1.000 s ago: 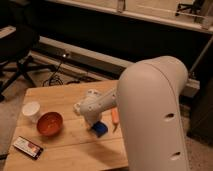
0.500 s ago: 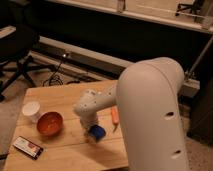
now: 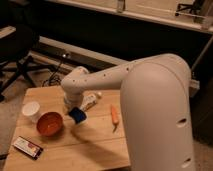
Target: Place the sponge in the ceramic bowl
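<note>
- Gripper (image 3: 75,110), centre-left of frame: fingers clamped on the sponge (image 3: 78,116).
- Sponge: just right of the bowl (image 3: 49,125).
- Carrot (image 3: 114,114): further right.

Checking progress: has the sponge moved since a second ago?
Yes. The sponge, at the gripper, has moved left, away from the carrot, toward the ceramic bowl.

The room is dark. A black chair (image 3: 17,47) stands far left. The gripper (image 3: 76,112) hangs over the wooden worktop (image 3: 95,146).
</note>
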Tool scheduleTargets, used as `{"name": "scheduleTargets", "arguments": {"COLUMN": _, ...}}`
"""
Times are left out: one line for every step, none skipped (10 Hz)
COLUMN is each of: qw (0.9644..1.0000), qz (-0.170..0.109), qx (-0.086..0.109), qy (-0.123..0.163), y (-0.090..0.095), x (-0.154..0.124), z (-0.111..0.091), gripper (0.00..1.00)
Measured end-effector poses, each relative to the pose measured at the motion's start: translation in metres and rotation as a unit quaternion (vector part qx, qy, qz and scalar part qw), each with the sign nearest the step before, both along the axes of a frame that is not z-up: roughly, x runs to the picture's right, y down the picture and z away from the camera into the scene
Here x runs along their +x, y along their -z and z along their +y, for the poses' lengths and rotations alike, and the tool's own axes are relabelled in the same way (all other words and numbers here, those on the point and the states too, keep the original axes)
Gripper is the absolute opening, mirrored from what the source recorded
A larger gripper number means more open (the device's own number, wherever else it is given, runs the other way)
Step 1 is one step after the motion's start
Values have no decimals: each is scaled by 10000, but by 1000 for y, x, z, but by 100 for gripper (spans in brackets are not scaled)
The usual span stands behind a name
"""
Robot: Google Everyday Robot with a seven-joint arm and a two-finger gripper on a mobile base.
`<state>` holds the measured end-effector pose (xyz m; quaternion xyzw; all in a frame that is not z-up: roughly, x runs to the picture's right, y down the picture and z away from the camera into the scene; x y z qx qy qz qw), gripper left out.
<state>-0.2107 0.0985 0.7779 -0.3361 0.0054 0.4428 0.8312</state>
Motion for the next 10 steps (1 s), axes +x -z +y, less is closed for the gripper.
{"name": "scheduleTargets", "arguments": {"qw": 9997, "qz": -219, "qx": 15, "qy": 64, "y": 9, "x": -27, "z": -6, "gripper": 0}}
{"name": "scheduleTargets", "arguments": {"qw": 9990, "qz": -428, "qx": 11, "qy": 132, "y": 18, "x": -51, "z": -7, "gripper": 0}}
{"name": "scheduleTargets", "arguments": {"qw": 9974, "qz": -687, "qx": -6, "qy": 229, "y": 31, "x": -79, "z": -5, "gripper": 0}}
{"name": "scheduleTargets", "arguments": {"qw": 9951, "qz": -941, "qx": -36, "qy": 294, "y": 44, "x": -104, "z": -1, "gripper": 0}}
{"name": "scheduleTargets", "arguments": {"qw": 9923, "qz": -1197, "qx": -28, "qy": 313, "y": 57, "x": -124, "z": 1, "gripper": 1}}
{"name": "scheduleTargets", "arguments": {"qw": 9889, "qz": -1459, "qx": 25, "qy": 282, "y": 68, "x": -143, "z": 3, "gripper": 5}}
{"name": "scheduleTargets", "arguments": {"qw": 9844, "qz": -1741, "qx": 155, "qy": 193, "y": 80, "x": -160, "z": 4, "gripper": 15}}
{"name": "scheduleTargets", "arguments": {"qw": 9807, "qz": -1927, "qx": 306, "qy": 95, "y": 86, "x": -169, "z": 5, "gripper": 24}}
{"name": "scheduleTargets", "arguments": {"qw": 9775, "qz": -2051, "qx": 487, "qy": -49, "y": 85, "x": -169, "z": 8, "gripper": 35}}
{"name": "scheduleTargets", "arguments": {"qw": 9765, "qz": -2050, "qx": 645, "qy": -158, "y": 76, "x": -158, "z": 15, "gripper": 45}}
